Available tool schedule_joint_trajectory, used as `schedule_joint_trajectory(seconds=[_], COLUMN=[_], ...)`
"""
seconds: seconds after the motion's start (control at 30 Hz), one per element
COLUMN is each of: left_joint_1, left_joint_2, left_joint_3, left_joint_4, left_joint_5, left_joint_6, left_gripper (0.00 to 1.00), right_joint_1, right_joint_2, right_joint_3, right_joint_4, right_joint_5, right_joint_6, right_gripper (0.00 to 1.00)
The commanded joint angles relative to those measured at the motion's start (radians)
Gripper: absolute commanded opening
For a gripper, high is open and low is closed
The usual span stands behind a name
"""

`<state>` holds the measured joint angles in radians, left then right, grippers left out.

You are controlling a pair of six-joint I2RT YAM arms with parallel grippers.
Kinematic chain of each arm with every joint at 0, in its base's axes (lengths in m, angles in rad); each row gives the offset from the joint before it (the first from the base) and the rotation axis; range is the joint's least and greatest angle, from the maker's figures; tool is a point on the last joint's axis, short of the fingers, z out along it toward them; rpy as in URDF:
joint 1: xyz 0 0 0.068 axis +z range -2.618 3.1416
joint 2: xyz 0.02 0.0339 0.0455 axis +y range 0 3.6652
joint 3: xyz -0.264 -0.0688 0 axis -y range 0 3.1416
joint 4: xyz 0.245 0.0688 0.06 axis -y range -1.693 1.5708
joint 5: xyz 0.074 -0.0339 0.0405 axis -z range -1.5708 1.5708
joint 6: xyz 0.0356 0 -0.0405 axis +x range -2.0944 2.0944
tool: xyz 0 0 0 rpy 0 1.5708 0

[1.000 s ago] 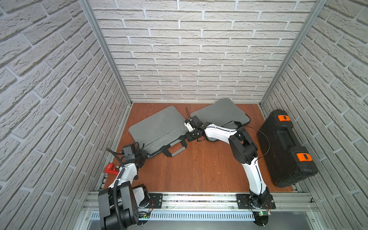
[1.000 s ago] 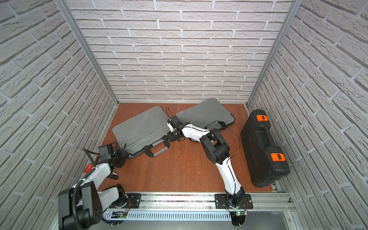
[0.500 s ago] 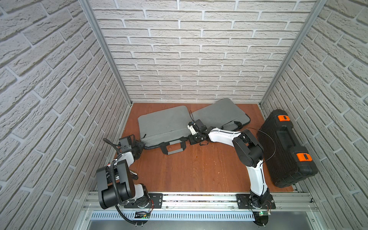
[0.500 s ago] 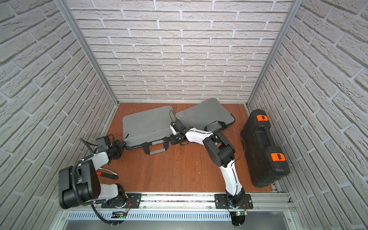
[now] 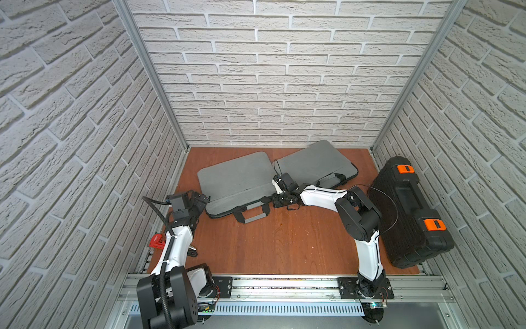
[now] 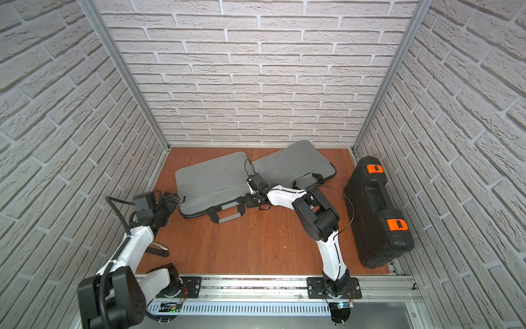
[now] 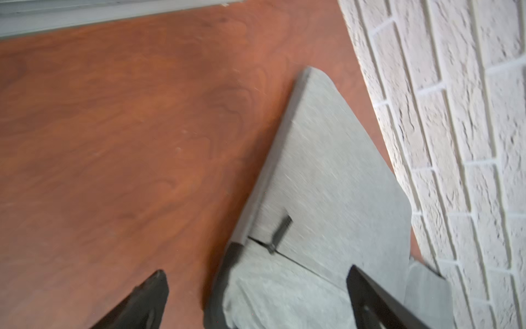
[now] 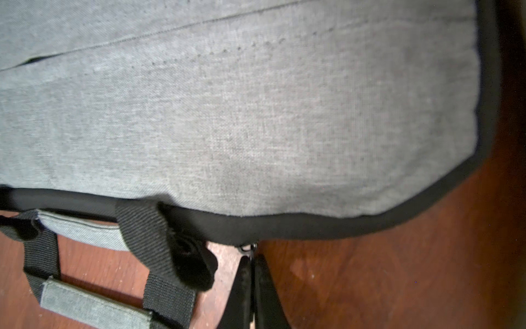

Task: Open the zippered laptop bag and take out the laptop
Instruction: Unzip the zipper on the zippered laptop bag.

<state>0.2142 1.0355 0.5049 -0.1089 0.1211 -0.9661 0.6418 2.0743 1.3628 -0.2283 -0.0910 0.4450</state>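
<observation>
The grey zippered laptop bag (image 5: 236, 182) (image 6: 210, 179) lies flat at the back left of the wooden table, its two strap handles (image 5: 253, 215) towards the front. At the bag's front right corner my right gripper (image 5: 280, 198) (image 8: 252, 260) is shut on the small metal zipper pull (image 8: 247, 247) at the black edge binding. My left gripper (image 5: 203, 198) (image 7: 256, 282) stands open at the bag's front left corner, with nothing between the wide-apart fingers (image 7: 153, 287). The laptop is hidden.
A second grey bag (image 5: 316, 165) lies at the back right, touching the first. A black hard case with orange latches (image 5: 410, 210) lies along the right wall. A red object (image 5: 156, 241) and a dark-handled tool (image 6: 158, 250) lie near the left arm. Brick walls enclose three sides.
The bag has swung to lie less tilted and further right. My left gripper has opened and let go of its left corner. The right gripper moved slightly with the zipper pull.
</observation>
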Motion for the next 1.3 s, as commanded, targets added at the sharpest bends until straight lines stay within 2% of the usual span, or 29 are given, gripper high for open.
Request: schedule_joint_trajectory(seconds=[0.0,0.2,0.4,0.7,1.03,1.17,1.27], left_joint_1=[-0.128,-0.342,-0.45,-0.526,-0.578,-0.581,-0.59], left_joint_2=[-0.016,0.092,0.238,0.342,0.288,0.296,0.323], left_joint_3=[0.007,0.036,0.073,0.085,0.03,0.014,0.025], left_joint_4=[-0.044,0.029,0.122,0.157,0.098,0.117,0.138], left_joint_5=[-0.036,-0.043,-0.034,-0.024,-0.023,-0.01,0.006], left_joint_6=[-0.029,-0.087,-0.121,-0.173,-0.231,-0.249,-0.247], left_gripper=[0.95,0.9,0.84,0.77,0.72,0.72,0.77], right_joint_1=[0.02,0.06,0.104,0.146,0.154,0.16,0.166], right_joint_2=[-0.043,-0.052,-0.054,-0.053,-0.047,-0.054,-0.053], right_joint_3=[-0.023,-0.021,-0.027,-0.025,-0.013,-0.008,-0.003], right_joint_4=[-0.027,-0.009,0.021,0.055,0.064,0.061,0.061], right_joint_5=[0.004,-0.014,-0.033,-0.064,-0.079,-0.087,-0.096], right_joint_6=[0.021,0.037,0.066,0.101,0.114,0.115,0.118], right_gripper=[0.06,0.06,0.06,0.06,0.06,0.06,0.06])
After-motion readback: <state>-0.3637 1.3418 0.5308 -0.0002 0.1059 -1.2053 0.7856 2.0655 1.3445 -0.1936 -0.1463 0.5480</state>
